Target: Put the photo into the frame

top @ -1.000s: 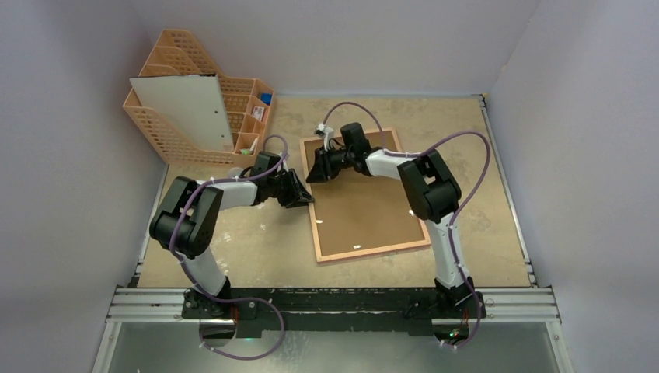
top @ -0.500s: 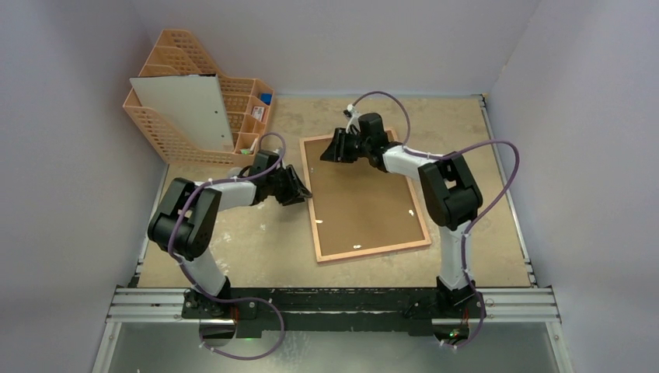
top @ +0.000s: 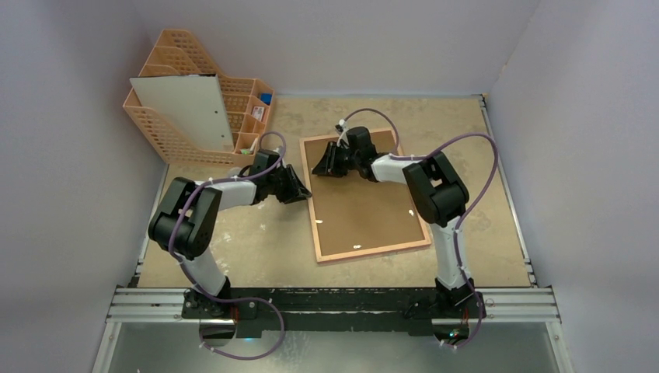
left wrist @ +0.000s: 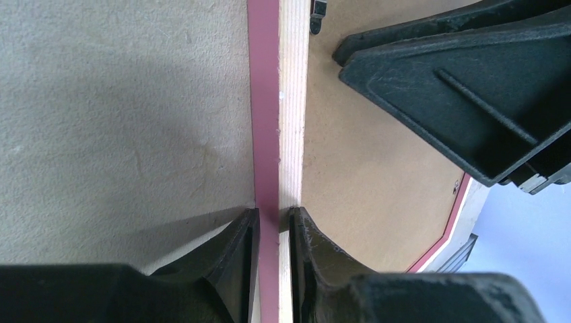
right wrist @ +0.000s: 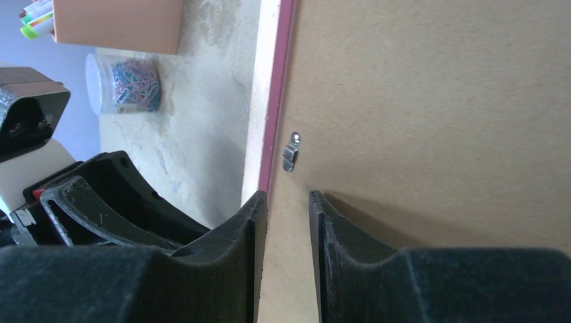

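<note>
Close in first: left gripper (left wrist: pixel 273 217) narrow, its two fingers pinching the left rail of the frame (left wrist: pixel 294 101). One finger sits on the pink outer side, the other on the inner side against the backing (top: pixel 361 202). Pale wood of the rail's back shows between them. The arm reaches in low from the left and meets the rail along its upper half.

Right gripper (right wrist: pixel 286 198) also narrow. A slim gap between its fingers shows only brown board; nothing held. Tips point at the backing near its far-left corner, just inside the rail (touching the board or just clear of it, cannot tell). Small metal tab (right wrist: pixel 291 151) just ahead of the tips, at the rail's inner edge, lying parallel to it. The two grippers are near each other but apart, the right one farther from the bases.

Frame lies flat, back up, on the table (top: pixel 256 241), a little right of centre, long side running away from the bases, far end leaning left. Backing fills it.

Beyond the frame's far-left corner, a clear jar of coloured paper clips (right wrist: pixel 124 82) stands on the table. Past it, an orange mesh rack (top: pixel 177 48) at far left. Large white sheet (top: pixel 183 109) stands tilted in the rack, blank face to the camera. Small items in the rack's little compartments, too small to name.
</note>
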Robot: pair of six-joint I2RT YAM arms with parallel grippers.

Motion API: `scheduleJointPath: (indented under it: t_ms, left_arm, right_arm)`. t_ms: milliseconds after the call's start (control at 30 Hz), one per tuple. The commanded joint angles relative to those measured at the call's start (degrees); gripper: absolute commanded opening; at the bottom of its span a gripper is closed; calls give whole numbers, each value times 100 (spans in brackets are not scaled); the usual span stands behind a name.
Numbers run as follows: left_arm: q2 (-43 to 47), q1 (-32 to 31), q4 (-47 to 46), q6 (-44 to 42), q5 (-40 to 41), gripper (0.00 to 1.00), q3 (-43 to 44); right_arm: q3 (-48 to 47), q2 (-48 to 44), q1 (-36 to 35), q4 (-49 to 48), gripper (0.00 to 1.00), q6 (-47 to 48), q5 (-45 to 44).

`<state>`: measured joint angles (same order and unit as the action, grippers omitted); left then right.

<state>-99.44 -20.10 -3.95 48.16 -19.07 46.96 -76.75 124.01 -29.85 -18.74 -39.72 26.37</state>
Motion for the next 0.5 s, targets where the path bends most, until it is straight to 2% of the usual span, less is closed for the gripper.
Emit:
scheduleJointPath:
  t_ms: [0,300,467]
  left_arm:
    - [-338,103,500,-417,698,23,-80]
    - [-370,94,508,-413,628,22,-88]
    - [-363,94,517,-420,633,22,-79]
  right_arm:
    - [42,157,-156,-206,31,-258,-1]
    - [248,187,-197,-692,31,-535,-546]
    - [411,43,-198,-675,31,-633,-493]
